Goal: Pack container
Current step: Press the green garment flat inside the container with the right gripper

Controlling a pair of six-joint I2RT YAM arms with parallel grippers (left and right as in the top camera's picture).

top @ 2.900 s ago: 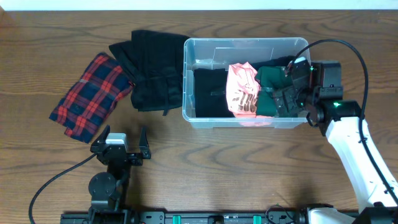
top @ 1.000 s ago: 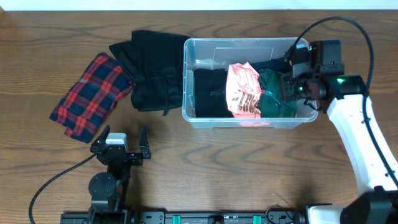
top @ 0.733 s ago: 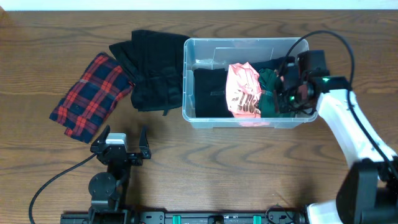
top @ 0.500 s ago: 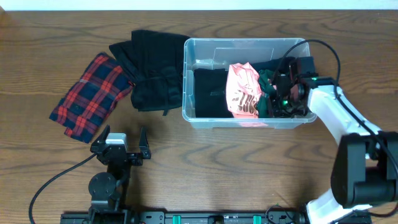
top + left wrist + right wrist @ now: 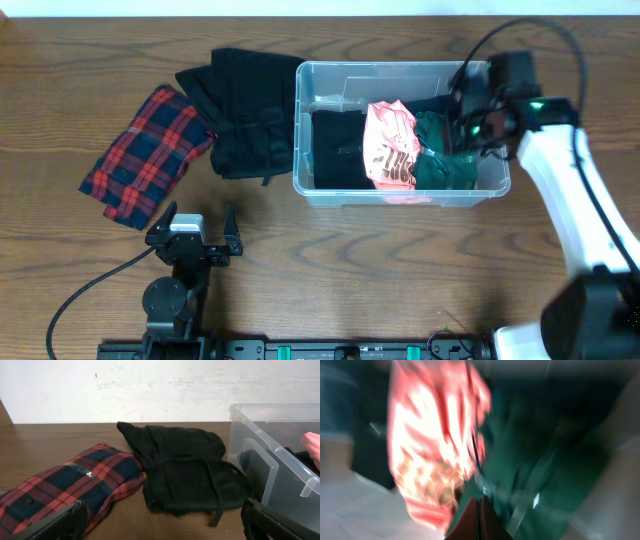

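We see the container (image 5: 302, 150) far right on the desk (image 5: 400, 280), long axis left-right; right fingers (image 5: 480, 512) clenched over its green cloth (image 5: 445, 165). The plaid cloth (image 5: 145, 152) and black garment (image 5: 245, 110) lie left of it, nearer the released left fingers (image 5: 196, 222).

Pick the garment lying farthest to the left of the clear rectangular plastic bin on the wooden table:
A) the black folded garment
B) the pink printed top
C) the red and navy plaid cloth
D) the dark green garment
C: the red and navy plaid cloth lies leftmost, beyond the black folded garment; the pink printed top and dark green garment sit inside the clear rectangular plastic bin.
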